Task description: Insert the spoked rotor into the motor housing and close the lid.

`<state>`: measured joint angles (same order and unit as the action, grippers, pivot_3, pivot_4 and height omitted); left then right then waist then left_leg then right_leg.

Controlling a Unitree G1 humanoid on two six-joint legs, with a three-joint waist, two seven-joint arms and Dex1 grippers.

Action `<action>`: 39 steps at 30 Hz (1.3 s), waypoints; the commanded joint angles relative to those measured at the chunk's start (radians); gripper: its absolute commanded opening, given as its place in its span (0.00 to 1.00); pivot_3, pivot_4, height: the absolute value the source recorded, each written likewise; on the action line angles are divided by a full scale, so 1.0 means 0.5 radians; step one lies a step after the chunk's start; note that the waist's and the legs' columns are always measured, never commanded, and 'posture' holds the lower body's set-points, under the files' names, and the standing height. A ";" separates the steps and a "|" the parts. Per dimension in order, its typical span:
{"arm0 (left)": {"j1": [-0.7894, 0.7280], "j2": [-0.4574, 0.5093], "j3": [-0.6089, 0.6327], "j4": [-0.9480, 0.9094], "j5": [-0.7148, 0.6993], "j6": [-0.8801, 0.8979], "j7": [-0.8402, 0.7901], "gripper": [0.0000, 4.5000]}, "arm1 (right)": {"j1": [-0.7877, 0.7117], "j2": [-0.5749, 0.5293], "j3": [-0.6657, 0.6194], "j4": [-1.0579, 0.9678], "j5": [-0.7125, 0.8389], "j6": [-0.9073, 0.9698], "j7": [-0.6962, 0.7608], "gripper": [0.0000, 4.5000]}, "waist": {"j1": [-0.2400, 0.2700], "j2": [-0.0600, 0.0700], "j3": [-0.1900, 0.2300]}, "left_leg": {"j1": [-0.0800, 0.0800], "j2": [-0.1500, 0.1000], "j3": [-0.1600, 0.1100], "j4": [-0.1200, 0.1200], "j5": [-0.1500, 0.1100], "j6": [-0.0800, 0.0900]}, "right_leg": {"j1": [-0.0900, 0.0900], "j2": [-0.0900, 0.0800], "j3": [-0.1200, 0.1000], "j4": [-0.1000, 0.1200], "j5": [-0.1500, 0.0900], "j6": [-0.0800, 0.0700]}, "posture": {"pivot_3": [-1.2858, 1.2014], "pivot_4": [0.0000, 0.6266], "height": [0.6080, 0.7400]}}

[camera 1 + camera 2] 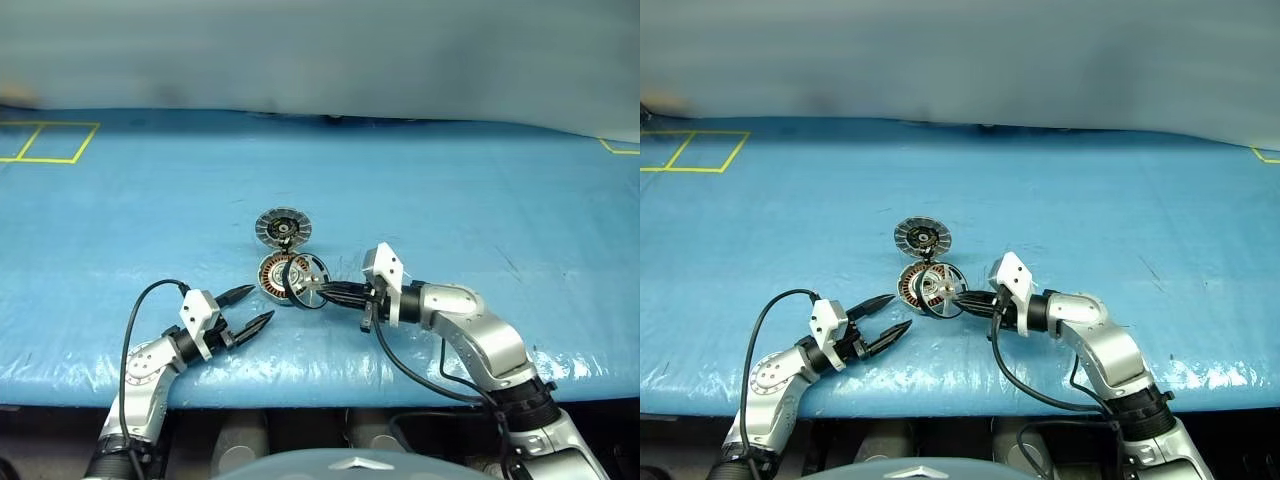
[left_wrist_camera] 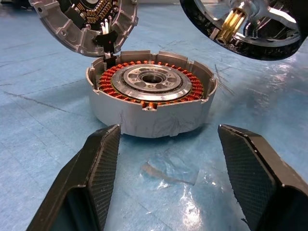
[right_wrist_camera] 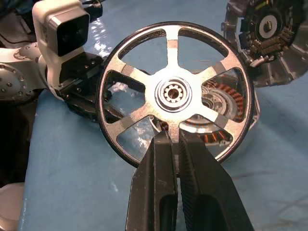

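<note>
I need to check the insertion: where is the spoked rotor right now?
In the head views, the spoked rotor is held on edge in the right claw, just above the right side of the motor housing, near the table's middle.

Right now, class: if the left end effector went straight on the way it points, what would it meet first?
Most likely the housing: it sits dead ahead between the open fingers of the left end effector. The rotor, held by the right end effector, hangs above that line.
</note>
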<state>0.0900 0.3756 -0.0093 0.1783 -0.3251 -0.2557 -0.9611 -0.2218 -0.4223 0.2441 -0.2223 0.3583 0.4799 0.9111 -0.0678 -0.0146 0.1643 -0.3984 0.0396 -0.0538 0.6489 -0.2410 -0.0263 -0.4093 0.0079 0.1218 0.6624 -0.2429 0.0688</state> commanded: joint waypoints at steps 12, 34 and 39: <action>-0.016 -0.026 0.008 0.020 -0.027 -0.076 -0.021 0.76 | -0.293 0.179 0.088 0.350 -0.150 -0.182 -0.014 0.01 | 0.004 0.000 0.000 | -0.001 0.000 0.000 -0.001 0.000 0.000 | -0.001 0.000 -0.001 0.000 0.005 0.008 | 0.52 0.24 1.00; -0.007 -0.008 0.020 -0.018 -0.027 -0.095 -0.011 0.76 | -0.350 0.203 0.116 0.466 -0.255 -0.255 -0.015 0.01 | 0.000 0.001 0.000 | -0.002 0.000 -0.001 -0.001 0.000 0.000 | -0.002 0.000 -0.001 0.000 0.005 0.008 | 0.52 0.24 1.00; 0.000 -0.008 0.020 -0.017 -0.023 -0.096 -0.003 0.76 | -0.350 0.194 0.142 0.482 -0.295 -0.254 -0.009 0.01 | -0.001 0.001 0.000 | -0.002 0.000 -0.001 -0.001 0.000 0.000 | -0.003 0.000 -0.001 0.000 0.005 0.008 | 0.52 0.24 1.00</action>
<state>0.0896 0.3655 -0.0082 0.1917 -0.3330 -0.2887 -0.9611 -0.3788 -0.3247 0.3162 0.0298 0.2134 0.3756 0.8969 -0.0682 -0.0143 0.1645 -0.3995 0.0397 -0.0540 0.6482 -0.2410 -0.0263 -0.4106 0.0080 0.1215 0.6624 -0.2403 0.0730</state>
